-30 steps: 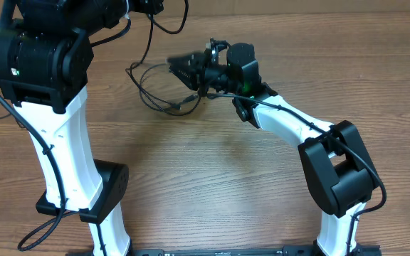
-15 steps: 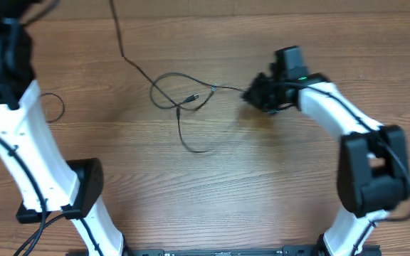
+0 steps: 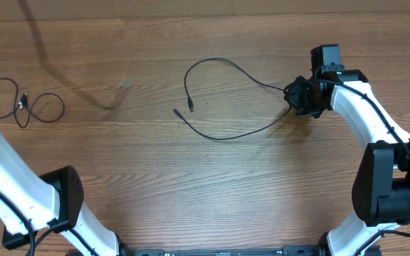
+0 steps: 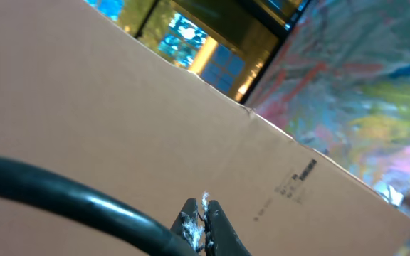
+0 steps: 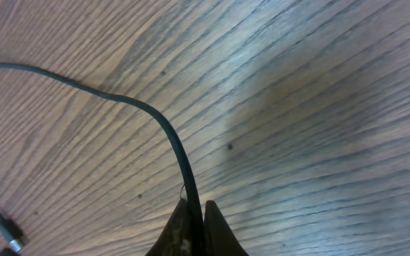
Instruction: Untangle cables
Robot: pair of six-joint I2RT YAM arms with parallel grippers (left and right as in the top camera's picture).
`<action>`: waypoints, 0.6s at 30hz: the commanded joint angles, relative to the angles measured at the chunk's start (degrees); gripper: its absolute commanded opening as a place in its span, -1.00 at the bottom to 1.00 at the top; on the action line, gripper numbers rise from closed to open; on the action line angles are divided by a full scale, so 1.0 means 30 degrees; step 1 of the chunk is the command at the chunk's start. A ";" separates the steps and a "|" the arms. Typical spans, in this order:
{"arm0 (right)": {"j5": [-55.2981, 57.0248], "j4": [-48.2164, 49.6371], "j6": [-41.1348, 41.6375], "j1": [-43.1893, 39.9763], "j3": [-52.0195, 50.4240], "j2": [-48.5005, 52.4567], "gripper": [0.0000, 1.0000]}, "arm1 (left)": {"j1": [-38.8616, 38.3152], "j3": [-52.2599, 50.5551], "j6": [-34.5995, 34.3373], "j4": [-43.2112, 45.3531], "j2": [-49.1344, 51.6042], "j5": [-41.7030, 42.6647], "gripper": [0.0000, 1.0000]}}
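Note:
A black cable [image 3: 223,136] lies on the wooden table in an open loop, with both plug ends near the middle [image 3: 189,107]. My right gripper [image 3: 295,97] is shut on this cable at its right bend, low over the table. The right wrist view shows the cable [image 5: 168,135] running out from between the shut fingers [image 5: 198,215]. A second thin cable [image 3: 84,92] hangs blurred at upper left, running up out of frame, its end [image 3: 123,84] off the table. My left gripper [image 4: 205,215] is shut, a thin strand between its tips, facing a cardboard wall.
A small coiled cable [image 3: 46,107] with a plug [image 3: 21,102] lies at the far left beside the left arm [image 3: 6,171]. A thick black cable [image 4: 62,192] crosses the left wrist view. Cardboard wall [image 4: 155,121] lies behind the table.
The tangle has come apart. My left arm pulled one cable up and left; my right gripper pulled the other cable right, and it now lies spread open.

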 commanded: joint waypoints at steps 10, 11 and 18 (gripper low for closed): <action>0.0729 -0.0342 -0.0364 0.0291 0.0066 -0.0233 -0.93 | 0.0801 0.0036 0.1690 -0.6397 -0.0350 -0.6572 -0.92; 0.0729 -0.0335 -0.0364 0.0291 0.0066 -0.0233 -0.93 | 0.0801 0.0036 0.1690 -0.7111 -0.0058 -0.7242 -0.92; 0.0160 0.0095 -0.0364 0.0313 0.0066 -0.0233 -0.93 | 0.0780 0.0036 0.1763 -0.9661 0.3016 -0.8859 -0.91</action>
